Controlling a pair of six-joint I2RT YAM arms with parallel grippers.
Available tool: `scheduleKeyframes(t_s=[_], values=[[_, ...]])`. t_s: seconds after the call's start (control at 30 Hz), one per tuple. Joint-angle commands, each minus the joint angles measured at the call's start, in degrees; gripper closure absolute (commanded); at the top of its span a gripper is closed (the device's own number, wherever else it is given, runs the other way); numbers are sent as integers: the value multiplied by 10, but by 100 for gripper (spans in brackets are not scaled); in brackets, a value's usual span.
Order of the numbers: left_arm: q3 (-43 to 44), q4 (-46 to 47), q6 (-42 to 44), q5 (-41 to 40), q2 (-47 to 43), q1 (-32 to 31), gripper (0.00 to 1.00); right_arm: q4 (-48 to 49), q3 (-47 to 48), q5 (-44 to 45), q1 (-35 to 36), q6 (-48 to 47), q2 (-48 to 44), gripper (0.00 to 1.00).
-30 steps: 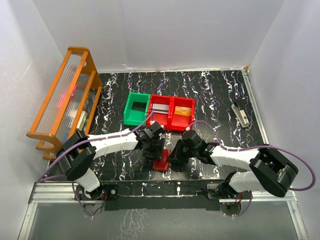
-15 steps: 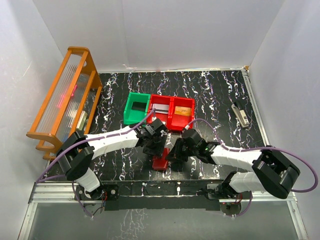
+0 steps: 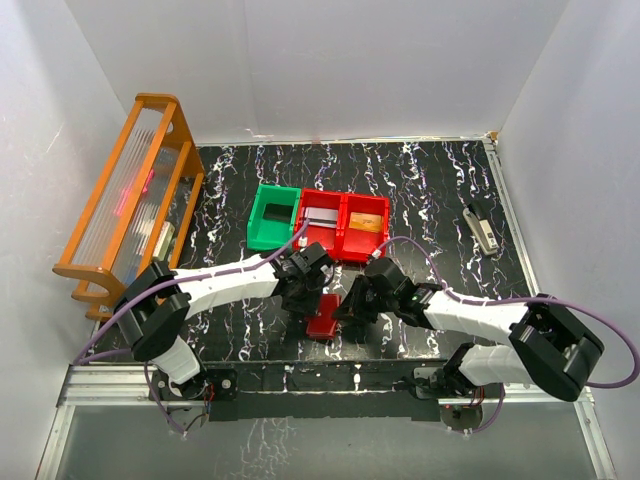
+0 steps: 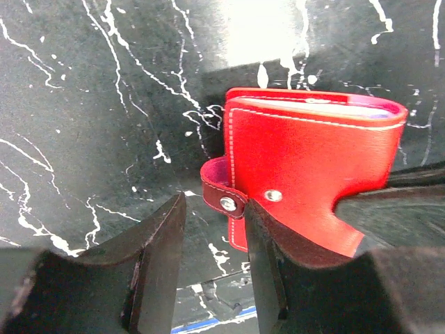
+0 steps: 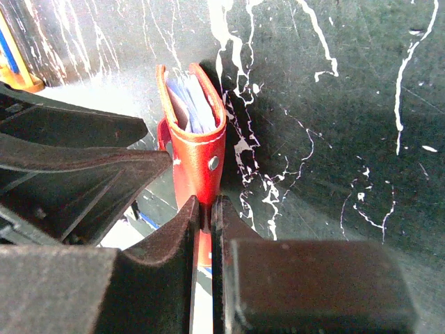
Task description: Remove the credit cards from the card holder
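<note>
While clamping the card holder (image 5: 201,149) in the right gripper (image 5: 207,205), brings open left gripper (image 4: 214,209) closer around its snap tab (image 4: 222,200), already unsnapped.

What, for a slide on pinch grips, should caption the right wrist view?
Right gripper shut on one flap of the red card holder, pale sleeves inside, black marbled table behind.

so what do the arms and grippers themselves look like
The left arm and right arm match: white shells between chunky black joint housings, each trailed by a thin purple cable. The left gripper and right gripper have broad matte black fingers tapering to wedge tips. No markings are legible.
</note>
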Motion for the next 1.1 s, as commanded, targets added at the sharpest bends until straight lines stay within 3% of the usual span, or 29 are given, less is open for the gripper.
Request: scheduleKeyframes(t_s=[0.0,0.2,0.33,0.77,1.07], values=[[-18,-12,-17,-29,-29,-3,62,5,15,15,-2,4,-18,95],[-25,0,-30,-35,-37,-4,61,3,9,15,-2,6,-24,94],[-29,22,-26,-20,-39,-3,52,3,7,14,-2,7,-23,94],[5,28,21,-10,-1,-3,46,5,3,15,-2,10,-23,93],[-18,-42,2,-102,-28,-3,49,7,1,17,-2,12,-21,92]])
